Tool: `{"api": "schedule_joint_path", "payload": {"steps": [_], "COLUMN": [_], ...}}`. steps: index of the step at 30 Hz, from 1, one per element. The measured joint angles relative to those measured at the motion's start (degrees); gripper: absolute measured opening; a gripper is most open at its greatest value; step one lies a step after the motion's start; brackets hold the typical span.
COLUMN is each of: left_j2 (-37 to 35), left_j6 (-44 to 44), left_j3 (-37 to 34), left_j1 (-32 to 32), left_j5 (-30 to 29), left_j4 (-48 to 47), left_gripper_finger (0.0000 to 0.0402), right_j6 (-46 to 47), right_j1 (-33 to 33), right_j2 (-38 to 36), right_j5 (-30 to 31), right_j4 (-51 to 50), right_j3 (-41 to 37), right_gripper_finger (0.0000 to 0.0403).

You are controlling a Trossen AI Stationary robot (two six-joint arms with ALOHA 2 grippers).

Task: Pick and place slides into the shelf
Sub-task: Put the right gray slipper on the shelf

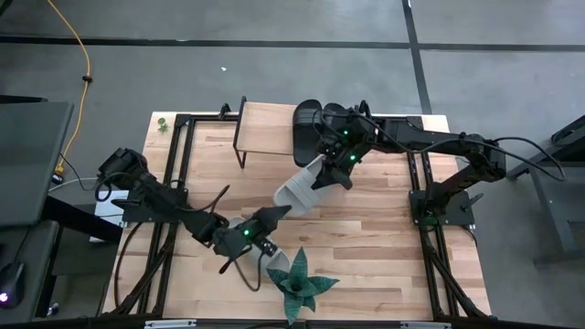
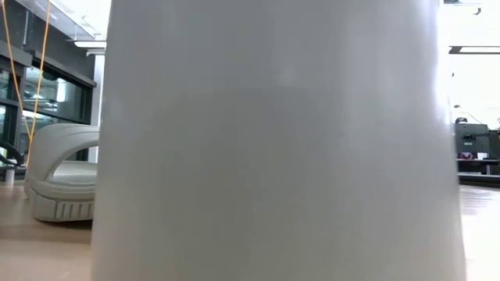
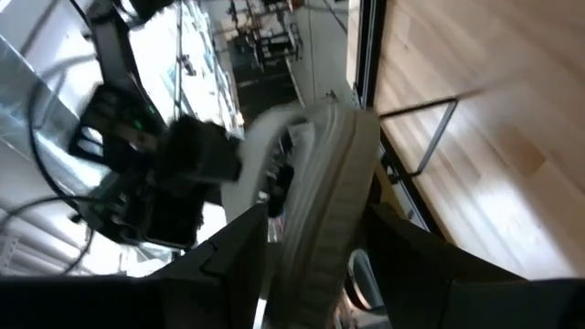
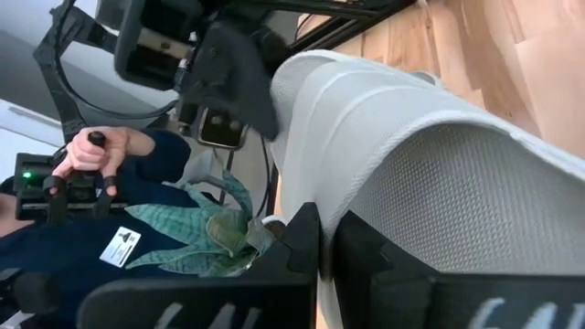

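Two black slides (image 1: 315,131) lie by the shelf (image 1: 267,127); both claws clamp one pale slide (image 1: 297,189) mid-air, left claw (image 1: 272,216) and right claw (image 1: 322,175), the other pale slide (image 2: 62,176) waits.

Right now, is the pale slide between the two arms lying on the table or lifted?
Lifted: the pale slide hangs tilted, with both tools on its ends.

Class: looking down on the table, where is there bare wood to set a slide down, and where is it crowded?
Free: the wood right of the plant. Crowded: the middle, where both arms hold a pale slide, and the shelf's right end with black slides.
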Motion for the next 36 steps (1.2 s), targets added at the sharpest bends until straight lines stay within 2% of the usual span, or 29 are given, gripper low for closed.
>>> {"api": "schedule_joint_path", "payload": {"steps": [6,12,19,22,28,33,36], "left_j2": [0.0,0.0,0.0,0.0,0.0,0.0,0.0], "left_j6": [-0.24,-0.68,-0.83,-0.93,-2.73,-3.9,-4.3], "left_j3": [0.0,0.0,0.0,-0.02,-0.09,-0.09,-0.09], "left_j1": [1.27,1.25,1.27,1.25,1.25,1.24,1.23], "left_j5": [0.07,3.82,3.89,3.91,4.09,4.06,3.82], "left_j4": [-0.11,0.34,1.0,1.16,0.97,1.33,0.98], "left_gripper_finger": [0.017,0.017,0.0165,0.0133,0.0023,0.0037,0.0027], "right_j6": [0.46,0.47,0.46,0.3,0.0,-0.14,-0.45], "right_j1": [0.83,1.12,1.1,1.1,1.07,1.07,1.05], "right_j2": [0.0,0.0,0.0,-0.01,-0.07,-0.09,-0.09], "right_j5": [0.04,0.07,0.02,-0.01,-0.04,-0.02,0.04], "right_j4": [0.38,0.96,1.05,1.11,1.74,1.84,1.84], "right_j3": [0.0,0.0,0.0,0.0,0.02,0.02,0.02], "right_gripper_finger": [0.0,0.0,0.0,0.0,0.0,0.0,0.0003]}}
